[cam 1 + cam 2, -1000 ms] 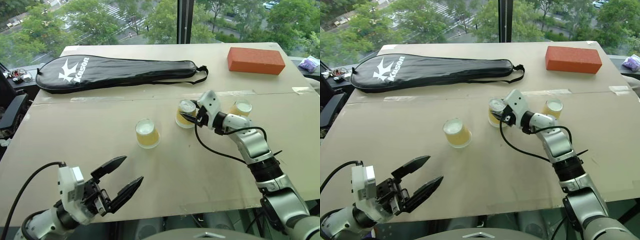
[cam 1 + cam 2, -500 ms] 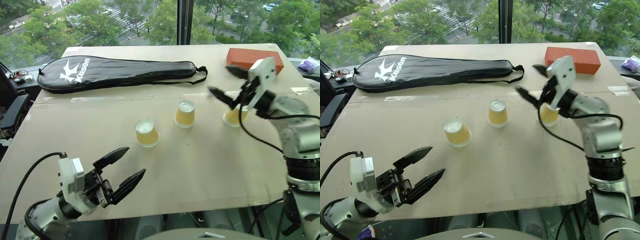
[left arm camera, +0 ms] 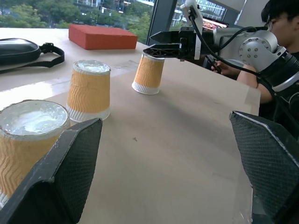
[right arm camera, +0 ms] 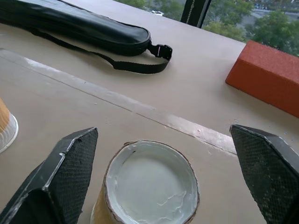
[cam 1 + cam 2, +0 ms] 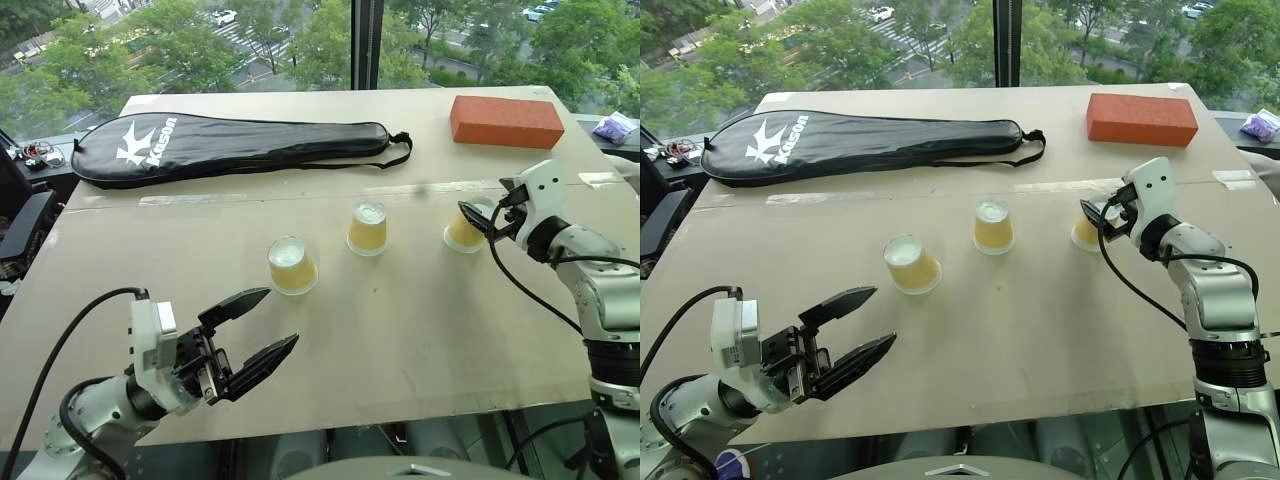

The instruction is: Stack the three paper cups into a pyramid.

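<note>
Three paper cups stand upside down in a row on the table: the left cup (image 5: 291,265), the middle cup (image 5: 367,228) and the right cup (image 5: 463,232). They are yellow-orange with white bases up, and all stand apart. My right gripper (image 5: 490,212) is open and hovers level at the right cup's top, one finger on each side, without gripping it. In the right wrist view that cup (image 4: 152,184) sits between the spread fingers (image 4: 70,177). My left gripper (image 5: 272,320) is open near the front edge, short of the left cup (image 3: 28,140), holding nothing.
A black racket bag (image 5: 240,145) lies across the far left of the table (image 5: 400,340). An orange brick (image 5: 505,120) rests at the far right corner, with a small purple thing (image 5: 617,127) beyond it. A person (image 3: 280,18) sits past the table's right side.
My right gripper let go of the middle cup, opened wide and swung right to the right cup. The middle cup stays standing. My left gripper has barely moved.
</note>
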Controlling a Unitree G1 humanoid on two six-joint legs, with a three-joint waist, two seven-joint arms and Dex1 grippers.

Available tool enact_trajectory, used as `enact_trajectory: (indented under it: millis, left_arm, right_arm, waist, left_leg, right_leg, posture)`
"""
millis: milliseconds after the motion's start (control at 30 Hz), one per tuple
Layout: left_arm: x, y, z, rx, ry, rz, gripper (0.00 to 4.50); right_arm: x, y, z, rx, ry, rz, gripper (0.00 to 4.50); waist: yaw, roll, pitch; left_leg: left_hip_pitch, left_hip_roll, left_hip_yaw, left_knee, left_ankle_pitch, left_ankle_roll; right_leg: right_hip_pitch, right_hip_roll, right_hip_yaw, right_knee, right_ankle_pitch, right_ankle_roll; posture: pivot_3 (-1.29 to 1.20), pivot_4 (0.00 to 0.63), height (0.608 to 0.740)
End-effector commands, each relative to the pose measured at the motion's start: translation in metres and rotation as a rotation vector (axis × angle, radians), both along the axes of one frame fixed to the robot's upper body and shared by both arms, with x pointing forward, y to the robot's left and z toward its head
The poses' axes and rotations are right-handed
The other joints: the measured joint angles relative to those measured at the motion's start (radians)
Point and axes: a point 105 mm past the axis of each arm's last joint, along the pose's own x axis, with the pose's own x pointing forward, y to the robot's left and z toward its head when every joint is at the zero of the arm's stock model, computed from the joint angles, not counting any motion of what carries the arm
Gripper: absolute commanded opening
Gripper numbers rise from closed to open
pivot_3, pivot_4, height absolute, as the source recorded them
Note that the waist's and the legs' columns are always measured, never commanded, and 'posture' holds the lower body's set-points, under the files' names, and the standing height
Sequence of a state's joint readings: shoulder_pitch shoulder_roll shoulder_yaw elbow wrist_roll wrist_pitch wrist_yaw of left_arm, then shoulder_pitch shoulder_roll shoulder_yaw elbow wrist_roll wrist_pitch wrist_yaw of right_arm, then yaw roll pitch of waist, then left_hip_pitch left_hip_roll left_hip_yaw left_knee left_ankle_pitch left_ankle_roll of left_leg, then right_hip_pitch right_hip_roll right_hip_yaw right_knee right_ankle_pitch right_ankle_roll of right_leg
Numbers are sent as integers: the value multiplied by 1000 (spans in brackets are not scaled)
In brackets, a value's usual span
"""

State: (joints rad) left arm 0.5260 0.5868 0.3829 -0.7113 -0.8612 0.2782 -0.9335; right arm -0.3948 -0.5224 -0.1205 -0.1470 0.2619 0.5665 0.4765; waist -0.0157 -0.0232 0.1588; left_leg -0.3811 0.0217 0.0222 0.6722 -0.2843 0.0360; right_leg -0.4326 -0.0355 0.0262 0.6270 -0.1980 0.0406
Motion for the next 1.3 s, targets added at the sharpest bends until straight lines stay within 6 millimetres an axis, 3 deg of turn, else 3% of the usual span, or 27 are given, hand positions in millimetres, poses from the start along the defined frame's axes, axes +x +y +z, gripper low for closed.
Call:
enact_trajectory:
  millis: [33, 333, 433, 533, 567, 633, 767, 900, 1067, 1300]
  left_arm:
    - [-2, -1, 3, -3, -12, -16, 4500]
    - [-2, -4, 3, 13, -17, -27, 4500]
    - [-1, -7, 6, 12, -23, -32, 4500]
    - [-1, -9, 7, 15, -26, -37, 4500]
    - [-1, -9, 8, 16, -27, -38, 4500]
    - [0, -10, 8, 19, -29, -37, 4500]
    - [1, -12, 7, 44, -44, -23, 4500]
    - [3, -11, 6, 67, -64, 19, 4500]
    - [-1, -9, 7, 62, -62, 34, 4500]
    - [-10, -9, 5, 54, -47, 46, 4500]
  right_arm:
    - [-1, -2, 5, 38, -16, -23, 4460]
    - [5, -20, -19, 32, 46, -115, 4460]
    - [6, -20, -23, 52, 56, -111, 3656]
    - [6, -20, -19, 53, 36, -95, 2378]
    - [5, -19, -15, 52, 19, -79, 2200]
    - [3, -11, -6, 48, -20, -18, 2200]
    - [-10, 24, 7, 80, -52, 182, 2200]
    - [-27, 72, 8, 95, -43, 415, 2200]
    - [-26, 88, -1, 64, -36, 469, 2200]
    - [-21, 92, -11, 14, -23, 489, 2200]
  waist:
    - [0, 0, 0]
    - [0, 0, 0]
    - [0, 0, 0]
    - [0, 0, 0]
    - [0, 0, 0]
    - [0, 0, 0]
    - [-1, 0, 0]
    - [-3, 0, 0]
    - [4, 0, 0]
    - [2, 0, 0]
  left_leg:
    - [0, 0, 0, 0, 0, 0]
    - [0, 0, 0, 0, 0, 0]
    - [0, 0, 0, 0, 0, 0]
    - [0, 0, 0, 0, 0, 0]
    - [0, 0, 0, 0, 0, 0]
    - [0, 0, 0, 0, 0, 0]
    - [0, 0, 0, 0, 0, 0]
    - [1, 1, -1, 0, 0, 0]
    - [0, 1, -2, 0, 0, 0]
    - [0, 0, -1, 0, 0, 0]
  right_leg:
    - [0, 0, 0, 0, 0, 0]
    - [0, 0, 0, 0, 0, 0]
    - [0, 0, 0, 0, 0, 0]
    - [0, 0, 0, 0, 0, 0]
    - [0, 0, 0, 0, 0, 0]
    - [0, 0, 1, 0, 0, 0]
    - [0, 0, 0, 0, 0, 0]
    - [0, 0, 0, 0, 0, 0]
    - [0, 0, -1, 0, 0, 0]
    - [0, -2, 1, 0, 0, 0]
  posture:
    - [0, 150, 740]
    - [0, 150, 740]
    - [0, 150, 740]
    - [0, 150, 740]
    - [0, 150, 740]
    - [0, 150, 740]
    - [0, 150, 740]
    - [0, 150, 740]
    - [0, 150, 740]
    - [0, 150, 740]
